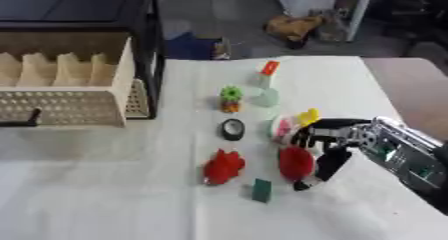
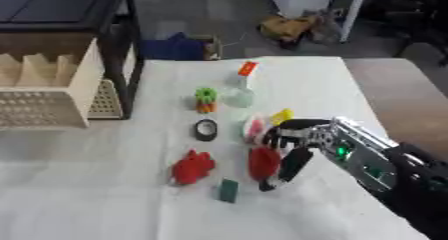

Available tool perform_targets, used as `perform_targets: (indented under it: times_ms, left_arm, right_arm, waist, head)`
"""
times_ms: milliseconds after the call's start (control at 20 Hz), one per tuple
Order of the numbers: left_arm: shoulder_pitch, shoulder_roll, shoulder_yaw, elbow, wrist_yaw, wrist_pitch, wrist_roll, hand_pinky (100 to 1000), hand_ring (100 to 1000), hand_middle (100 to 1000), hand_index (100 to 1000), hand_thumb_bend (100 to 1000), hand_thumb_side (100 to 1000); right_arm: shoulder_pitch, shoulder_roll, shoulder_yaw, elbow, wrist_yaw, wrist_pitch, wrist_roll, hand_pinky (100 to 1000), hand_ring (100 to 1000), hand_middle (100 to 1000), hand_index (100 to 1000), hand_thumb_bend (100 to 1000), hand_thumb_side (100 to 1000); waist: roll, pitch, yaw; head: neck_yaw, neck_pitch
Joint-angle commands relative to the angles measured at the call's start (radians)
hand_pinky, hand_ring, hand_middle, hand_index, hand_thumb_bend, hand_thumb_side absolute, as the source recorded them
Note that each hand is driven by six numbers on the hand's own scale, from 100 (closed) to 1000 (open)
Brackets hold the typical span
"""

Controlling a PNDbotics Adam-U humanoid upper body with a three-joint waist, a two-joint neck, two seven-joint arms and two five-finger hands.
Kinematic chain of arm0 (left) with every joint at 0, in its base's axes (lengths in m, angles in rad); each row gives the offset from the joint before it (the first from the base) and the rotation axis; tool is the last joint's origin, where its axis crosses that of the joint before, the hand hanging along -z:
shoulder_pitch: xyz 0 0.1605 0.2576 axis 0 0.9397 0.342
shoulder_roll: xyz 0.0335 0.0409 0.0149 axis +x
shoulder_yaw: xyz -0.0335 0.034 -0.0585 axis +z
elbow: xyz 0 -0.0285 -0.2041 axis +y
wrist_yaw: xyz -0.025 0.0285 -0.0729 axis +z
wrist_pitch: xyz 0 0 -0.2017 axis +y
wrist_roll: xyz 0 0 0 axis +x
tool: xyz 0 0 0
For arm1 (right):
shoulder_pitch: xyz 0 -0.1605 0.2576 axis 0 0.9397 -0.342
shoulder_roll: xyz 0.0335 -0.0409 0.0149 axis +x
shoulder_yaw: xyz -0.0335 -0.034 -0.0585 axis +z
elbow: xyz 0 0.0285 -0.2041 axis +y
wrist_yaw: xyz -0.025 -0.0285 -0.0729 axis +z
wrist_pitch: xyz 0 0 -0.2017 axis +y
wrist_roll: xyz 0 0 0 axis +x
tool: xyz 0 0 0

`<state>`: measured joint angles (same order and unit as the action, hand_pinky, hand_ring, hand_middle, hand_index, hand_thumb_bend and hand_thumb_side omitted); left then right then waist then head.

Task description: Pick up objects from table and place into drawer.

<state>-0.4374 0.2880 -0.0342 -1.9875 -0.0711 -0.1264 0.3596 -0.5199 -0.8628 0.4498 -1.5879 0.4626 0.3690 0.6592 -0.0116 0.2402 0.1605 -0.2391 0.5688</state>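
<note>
We find the red toy (image 1: 296, 163) at lower centre-right, the right hand (image 1: 325, 143) curled round it from the right, apparently to lift it toward the open drawer (image 1: 61, 91) at upper left, past the black ring (image 1: 232, 129).

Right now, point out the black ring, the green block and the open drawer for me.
black ring (image 1: 232, 129): left eye view, on its dark rim.
green block (image 1: 262, 190): left eye view, middle of its top face.
open drawer (image 1: 61, 107): left eye view, on its perforated front wall.
</note>
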Motion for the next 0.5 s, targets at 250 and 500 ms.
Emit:
perform_targets:
  times_ms: [250, 500]
  left_arm:
    - [-0.008, 0.004, 0.001, -0.013, 0.004, -0.002, -0.004, 611, 544, 620, 838, 100, 1000]
    - [-0.008, 0.003, 0.001, -0.013, 0.006, -0.001, -0.005, 611, 545, 620, 835, 100, 1000]
  right_arm:
    - [-0.016, -0.008, 0.003, 0.013, 0.01, -0.001, -0.002, 694, 836, 758, 900, 616, 384]
    - [-0.017, -0.002, 0.003, 0.022, 0.014, 0.002, -0.013, 665, 809, 738, 883, 572, 389]
  waist:
    - [0.002, -0.011, 0.002]
    - [0.003, -0.01, 0.003]
  head:
    - [-0.002, -0.014]
    - [-0.002, -0.017]
